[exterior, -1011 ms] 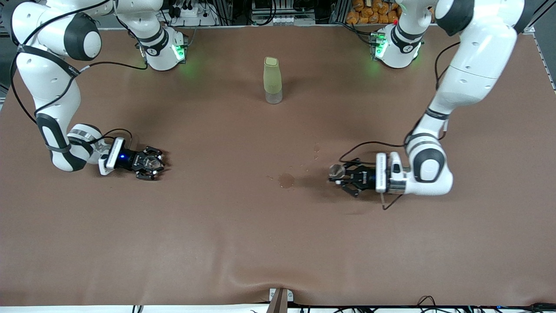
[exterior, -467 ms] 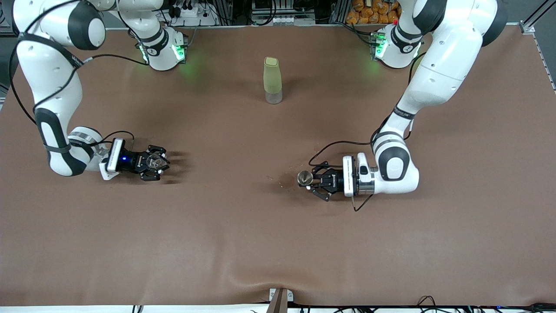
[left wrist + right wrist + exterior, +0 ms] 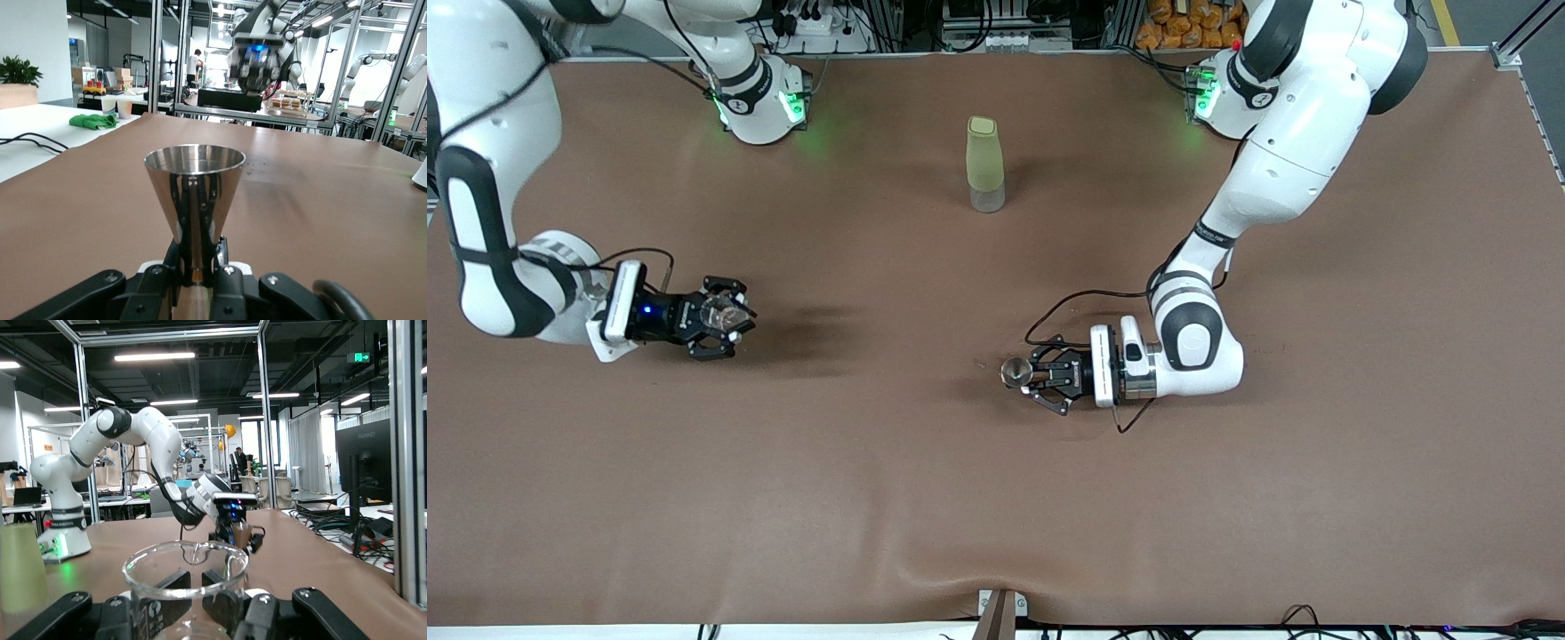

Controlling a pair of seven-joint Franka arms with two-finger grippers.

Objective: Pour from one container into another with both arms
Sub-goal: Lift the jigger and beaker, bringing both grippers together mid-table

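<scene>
My left gripper (image 3: pixel 1023 373) is shut on a small steel cone-shaped cup (image 3: pixel 1013 372), held upright low over the middle of the brown mat. In the left wrist view the steel cup (image 3: pixel 194 193) rises from between the fingers (image 3: pixel 175 257). My right gripper (image 3: pixel 726 317) is shut on a clear glass beaker (image 3: pixel 717 313), held above the mat toward the right arm's end, its shadow cast beside it. The glass beaker (image 3: pixel 185 583) fills the lower part of the right wrist view. The two containers are well apart and face each other.
A tall pale green bottle (image 3: pixel 985 164) with a clear base stands upright on the mat (image 3: pixel 996 498) midway between the two arm bases (image 3: pixel 760 107) (image 3: pixel 1232 102). The mat has a ripple near its front edge (image 3: pixel 951 569).
The left arm has carried the steel cup toward the right arm's end, over a wet spot on the mat. The right gripper has risen and drawn back slightly with the beaker.
</scene>
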